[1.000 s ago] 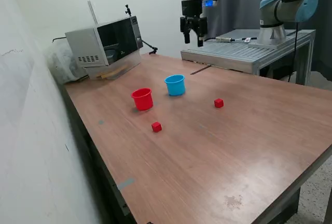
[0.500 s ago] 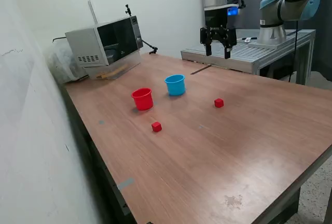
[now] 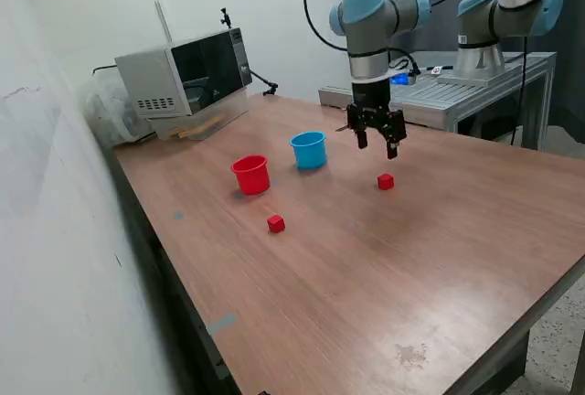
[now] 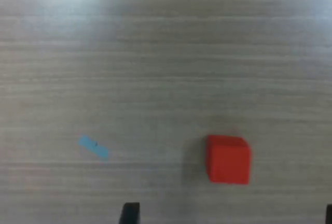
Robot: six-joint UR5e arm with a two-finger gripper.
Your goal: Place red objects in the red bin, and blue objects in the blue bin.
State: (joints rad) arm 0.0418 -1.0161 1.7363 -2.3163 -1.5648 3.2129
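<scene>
**Red cube just below the spread jaws, slightly off centre**

Broad wooden table [image 3: 439, 258] underneath, with a grey microwave [image 3: 187, 73] far off at the back corner, well away from the tool. Between that and the tool, two cups: red bin [image 3: 250, 175] further away, on the exterior view's left; blue bin [image 3: 309, 150] nearer, also toward the exterior view's left of the tool. No blue cubes visible anywhere on the tabletop; possibly already inside the blue cup, though not confirmable from here.

Gripper [image 3: 378, 143] pointing straight down, fingers spread apart, nothing held between them. Hovering above the table, not touching it.

Directly beneath and a touch toward the viewer in the exterior view: nearer red cube [image 3: 386, 181], resting flat on the wood, apart from everything else. Same cube [image 4: 228, 159] in the wrist view, sitting between the two dark fingertips [image 4: 130, 212] poking into the frame, about midway but a little ahead of them. No long axis to speak of, so no twist needed; only a small forward correction, then a straight drop, by this reading.

Second red cube [image 3: 275, 223] well away from the tool, out beyond the red cup toward the viewer.

Smallest of all: a scrap of blue tape [image 4: 93, 147] on the wood near the cube, clear of the fingers.
</scene>
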